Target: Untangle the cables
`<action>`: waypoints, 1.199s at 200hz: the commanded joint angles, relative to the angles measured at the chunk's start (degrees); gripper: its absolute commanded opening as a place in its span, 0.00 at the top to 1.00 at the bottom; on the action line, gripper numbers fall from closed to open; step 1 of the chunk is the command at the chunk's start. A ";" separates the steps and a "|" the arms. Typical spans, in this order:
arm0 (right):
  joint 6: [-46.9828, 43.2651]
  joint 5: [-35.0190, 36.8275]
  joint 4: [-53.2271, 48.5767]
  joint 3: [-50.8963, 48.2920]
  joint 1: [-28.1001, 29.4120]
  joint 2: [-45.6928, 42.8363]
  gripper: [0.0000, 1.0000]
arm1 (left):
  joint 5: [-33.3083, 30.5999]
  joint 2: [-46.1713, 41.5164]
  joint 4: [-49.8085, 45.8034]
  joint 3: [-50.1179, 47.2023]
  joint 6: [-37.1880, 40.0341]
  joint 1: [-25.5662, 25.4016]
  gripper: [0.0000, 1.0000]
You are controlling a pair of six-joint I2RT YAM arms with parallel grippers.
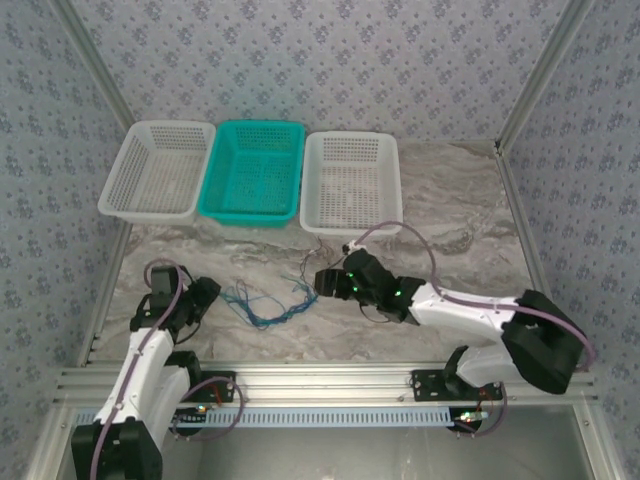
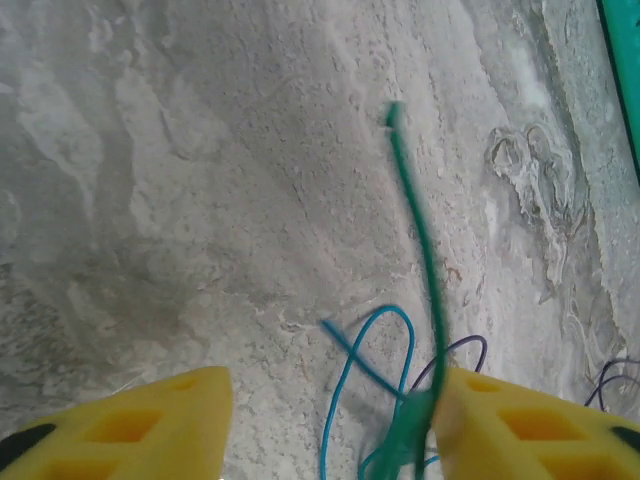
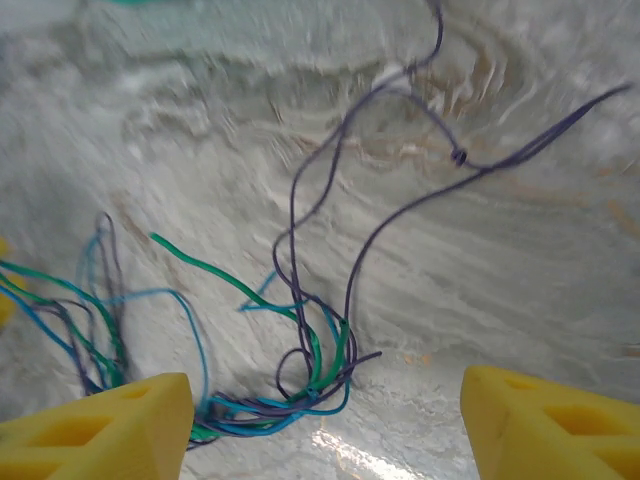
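I am looking at the cables lying in one loose snarl on the marble surface, between the two arms and well short of the baskets at the back. My left hand is sitting just left of the snarl and my right hand just right of it.

In the left wrist view, the left hand is standing wide open and gripping nothing. A green cable is running up past the inner face of its right-side finger. That stretch is blurred, so I cannot tell whether it is leaning on the finger or only passing in front of it. A blue loop is lying on the surface between the fingers.

The right hand is also spread wide and empty, with the dense part of the bundle lying between its fingers. A dark purple cable is arching away from the bundle, with a small knot along it.

To do this step well, I am choosing one strand per hand, not the whole clump. I am judging the purple cable the best candidate for the right hand, since it is standing clear of the others. I am planning to pin the bundle lightly with the left hand, close on the single strand low and near the crossing, then draw it out slowly along its own length, watching that the knot is not dragging the other cables with it.
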 commanded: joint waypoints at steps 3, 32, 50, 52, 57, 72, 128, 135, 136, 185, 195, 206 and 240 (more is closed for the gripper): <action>-0.17 1.12 -3.07 4.16 1.18 4.76 0.30 | -3.96 -1.73 -5.31 4.18 2.75 -0.32 0.34; 0.41 1.25 -0.52 5.09 0.38 9.97 0.35 | -9.24 -4.25 -12.87 12.69 6.43 -0.26 0.31; 0.18 -0.12 1.92 6.12 -0.68 12.89 0.45 | -9.15 -5.40 -16.07 16.76 6.94 -0.40 0.30; 0.19 -0.29 1.95 6.29 -0.75 13.29 0.47 | -9.01 -5.47 -16.12 17.01 7.00 -0.41 0.30; 0.16 -0.70 2.22 6.57 -1.00 14.09 0.49 | -8.47 -5.49 -16.55 17.96 7.01 -0.37 0.30; -0.19 -1.20 4.05 6.84 -1.35 16.07 0.56 | -5.73 -5.25 -16.56 19.82 6.94 -0.38 0.30; -3.45 -2.38 6.60 7.11 -2.12 16.97 1.00 | 5.57 -2.85 -8.70 20.08 4.00 -4.53 0.26; -4.37 -2.25 6.29 7.18 -2.03 16.05 1.00 | 4.88 -2.40 -8.65 20.23 3.10 -6.24 0.26; -4.51 -2.22 6.23 7.19 -2.02 16.00 1.00 | 4.82 -2.32 -8.63 20.27 2.99 -6.45 0.26; -16.18 0.93 3.48 7.81 -0.73 6.61 1.00 | -2.03 3.44 -5.60 25.24 -1.39 -23.22 0.25; -18.44 0.76 2.96 8.16 -0.72 5.12 1.00 | -4.11 5.55 -5.53 27.16 -0.62 -26.41 0.24; -20.79 0.34 2.51 8.62 -0.69 3.57 1.00 | -4.37 8.10 -4.90 28.71 -0.56 -28.51 0.23; -23.06 -2.73 3.11 9.18 -0.97 1.81 1.00 | 3.20 17.50 3.42 27.52 -6.69 -29.33 0.22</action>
